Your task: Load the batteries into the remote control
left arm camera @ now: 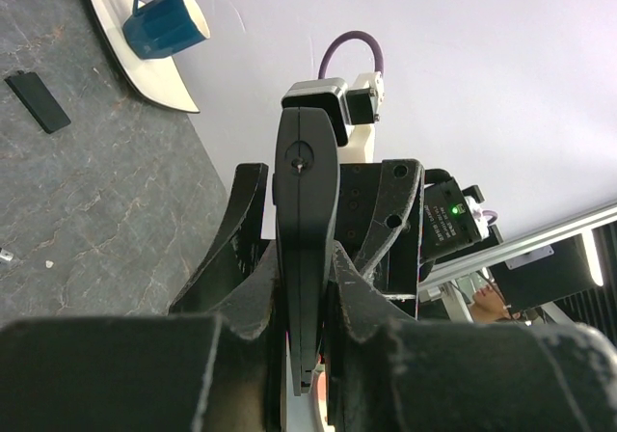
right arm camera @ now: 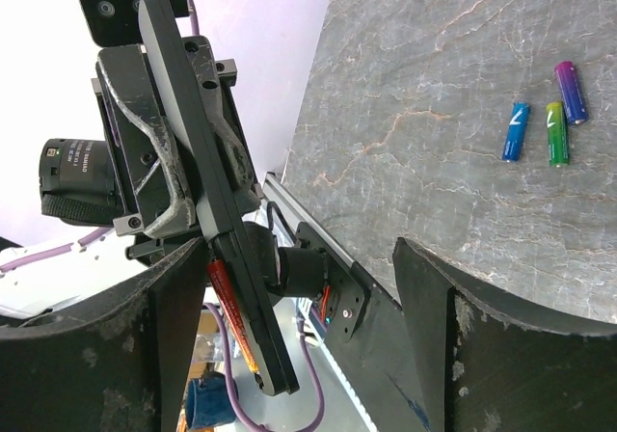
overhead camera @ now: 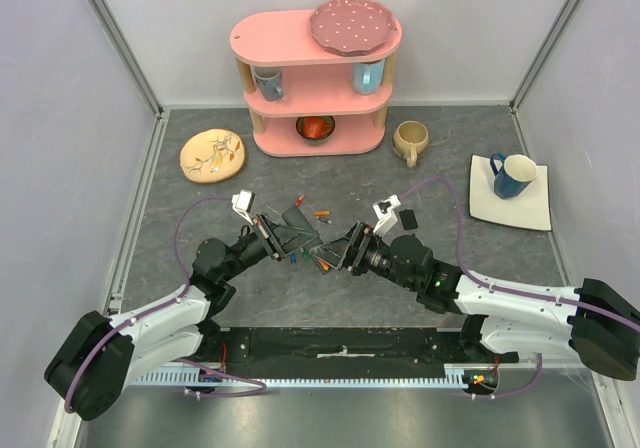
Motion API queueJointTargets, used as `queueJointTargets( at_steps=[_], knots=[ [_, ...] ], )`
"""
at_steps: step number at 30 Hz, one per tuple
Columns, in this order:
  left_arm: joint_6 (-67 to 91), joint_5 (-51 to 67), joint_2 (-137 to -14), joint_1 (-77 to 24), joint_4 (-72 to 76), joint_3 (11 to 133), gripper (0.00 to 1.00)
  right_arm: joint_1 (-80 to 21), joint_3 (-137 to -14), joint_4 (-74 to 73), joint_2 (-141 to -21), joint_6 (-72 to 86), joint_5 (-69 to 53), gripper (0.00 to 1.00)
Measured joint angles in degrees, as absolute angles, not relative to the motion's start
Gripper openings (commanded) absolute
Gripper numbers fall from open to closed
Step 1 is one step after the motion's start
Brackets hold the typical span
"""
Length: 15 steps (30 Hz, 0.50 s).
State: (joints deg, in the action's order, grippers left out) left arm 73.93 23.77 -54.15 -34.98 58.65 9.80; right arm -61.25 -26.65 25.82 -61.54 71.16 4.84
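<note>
My left gripper (overhead camera: pixel 283 234) is shut on the black remote control (overhead camera: pixel 297 224) and holds it edge-on above the table, as the left wrist view (left arm camera: pixel 307 273) shows on the remote (left arm camera: pixel 306 191). In the right wrist view the remote (right arm camera: pixel 183 133) stands tilted, with a red battery (right arm camera: pixel 228 309) lying along its recess. My right gripper (right arm camera: pixel 301 258) is open, its left finger next to that battery; it faces the remote (overhead camera: pixel 336 251). Blue (right arm camera: pixel 516 130), green (right arm camera: pixel 555 133) and purple (right arm camera: pixel 571 78) batteries lie on the table. An orange battery (overhead camera: pixel 321 213) lies behind the grippers.
A small black cover (overhead camera: pixel 407 217) lies on the table right of the grippers, also in the left wrist view (left arm camera: pixel 37 101). A blue mug (overhead camera: pixel 512 175) stands on a white square plate (overhead camera: pixel 530 208) at right. At the back are a pink shelf (overhead camera: pixel 300 43), a beige mug (overhead camera: pixel 410 140) and a yellow plate (overhead camera: pixel 212 155).
</note>
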Motion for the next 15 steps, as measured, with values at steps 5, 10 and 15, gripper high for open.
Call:
queueJointTargets(
  at_steps=[5,10,15],
  knots=[
    [73.69,23.51,-54.15,-34.98,58.19,10.17,0.02,-61.25,-26.65,26.02,-61.73,71.16,4.73,0.82],
    [73.63,23.38,-54.06,-34.98,57.67,10.68,0.02,-61.25,-26.65,26.35,-61.69,71.16,4.75,0.81],
    [73.6,23.03,-53.17,-35.0,56.4,10.85,0.02,-61.25,-26.65,26.52,-61.69,71.16,4.75,0.82]
  ],
)
